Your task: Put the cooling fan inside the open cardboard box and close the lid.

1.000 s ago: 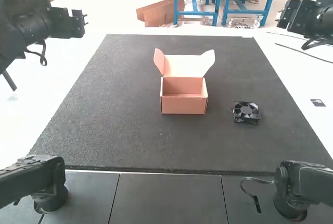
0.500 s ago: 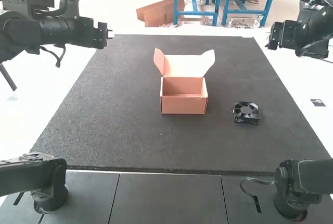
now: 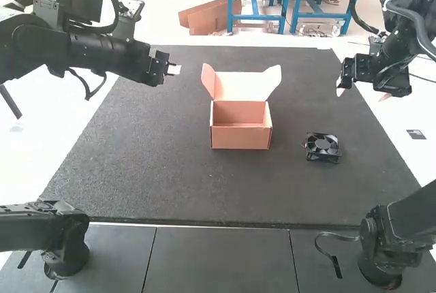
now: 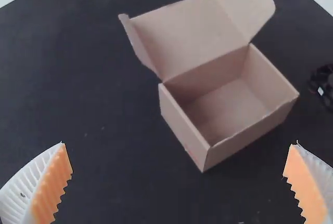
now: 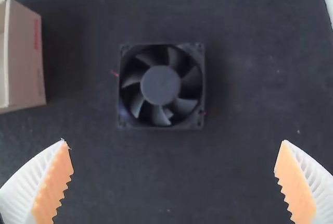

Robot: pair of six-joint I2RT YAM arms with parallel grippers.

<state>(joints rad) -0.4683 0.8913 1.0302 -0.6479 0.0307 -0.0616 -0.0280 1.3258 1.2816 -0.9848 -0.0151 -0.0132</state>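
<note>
A black mat (image 3: pixel 136 157) covered the middle of the table. At its centre stood the cardboard box (image 3: pixel 240 126), open at the top, its lid (image 3: pixel 242 83) raised upright along the far edge with both side flaps spread outward; nothing could be seen inside it in the left wrist view. The left gripper (image 3: pixel 167 69) hung above the mat just to the left of the lid. Its jaws were spread wide, and its orange pads (image 4: pixel 52 182) held nothing. The right gripper (image 3: pixel 344 78) hovered over the mat's far right part, beyond the fan. Its white ribbed fingers (image 5: pixel 304 182) were likewise wide apart and empty. The cooling fan (image 3: pixel 322 147) lay flat on the mat, near the box's right side but not touching it, with its blades facing up.
</note>
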